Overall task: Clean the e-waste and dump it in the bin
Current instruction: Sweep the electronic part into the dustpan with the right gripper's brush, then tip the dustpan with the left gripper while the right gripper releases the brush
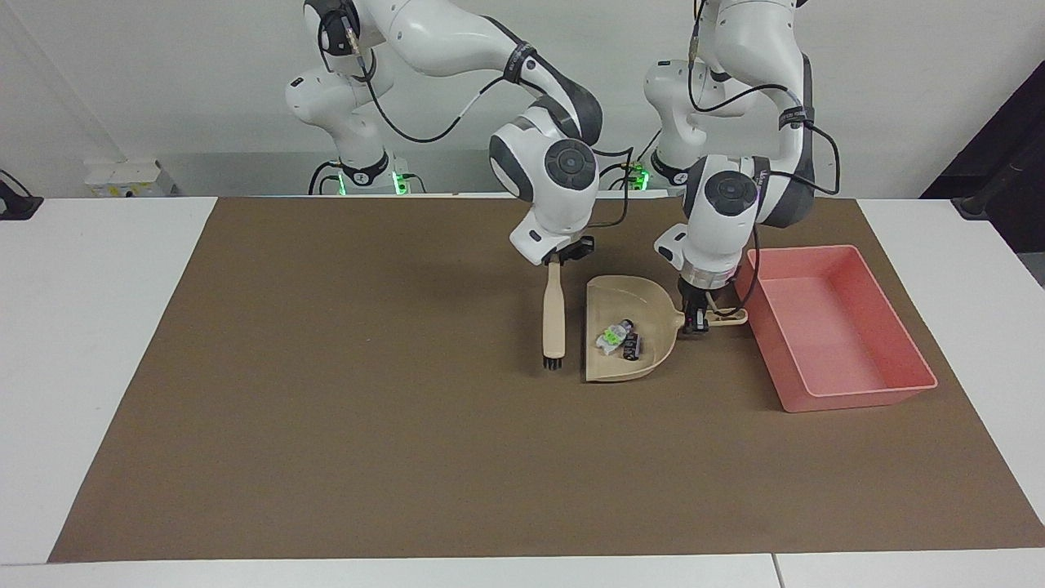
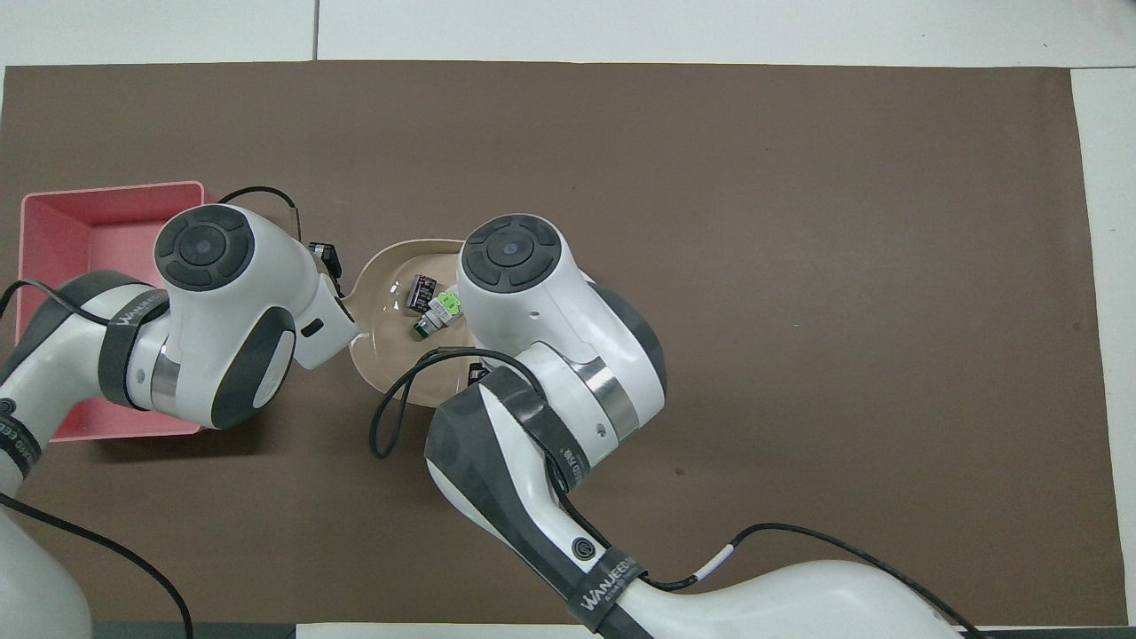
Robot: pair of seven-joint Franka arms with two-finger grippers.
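Overhead view: right arm's wrist hides brush (image 1: 553, 314) entirely, also covers dustpan (image 2: 390, 355) edge toward right arm's end
Left arm's wrist hides dustpan handle (image 1: 725, 317) and left gripper (image 1: 696, 320); also covers part of pink bin (image 2: 106, 209)
Right gripper (image 1: 562, 256) unseen from above
E-waste (image 1: 619, 340): two bits too small to make out detail, touching or apart unclear

You can read one brand only: "WANJEED", white letters on black cable straps. In the overhead view it stands on the right arm's strap (image 2: 606, 584) and on the left arm's strap (image 2: 131, 306); a further strap at the frame edge shows "EED". No other text or numbers legible.
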